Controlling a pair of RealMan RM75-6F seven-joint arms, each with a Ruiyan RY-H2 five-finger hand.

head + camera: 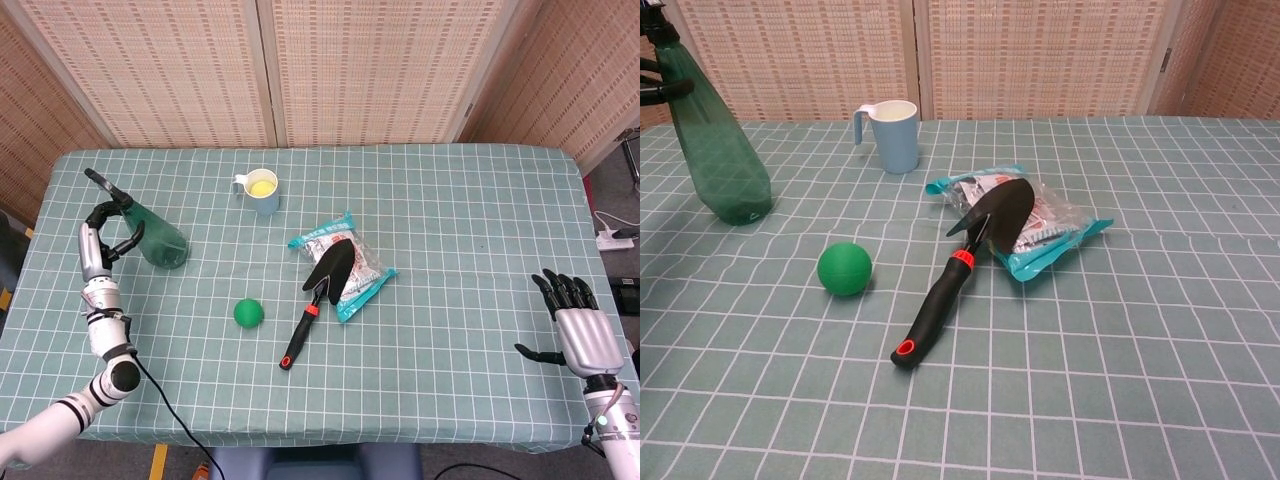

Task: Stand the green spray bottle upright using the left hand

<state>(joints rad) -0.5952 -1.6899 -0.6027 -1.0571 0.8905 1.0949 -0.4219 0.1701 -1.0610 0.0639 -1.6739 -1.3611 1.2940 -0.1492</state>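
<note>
The green spray bottle (153, 238) stands on its base near the tabletop's (450, 200) left edge, leaning slightly. The left hand (100, 237) curls its fingers around the bottle's neck. The right hand (580, 330) hovers by the right edge, fingers spread, holding nothing.

Woven reed panels (330, 70) behind; table (470, 200) under green checked cloth; white power strip (622, 236) on floor right.

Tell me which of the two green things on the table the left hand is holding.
The green spray bottle, tall and see-through, at the table's far left, in the left hand. The green ball sits untouched near the trowel.
</note>
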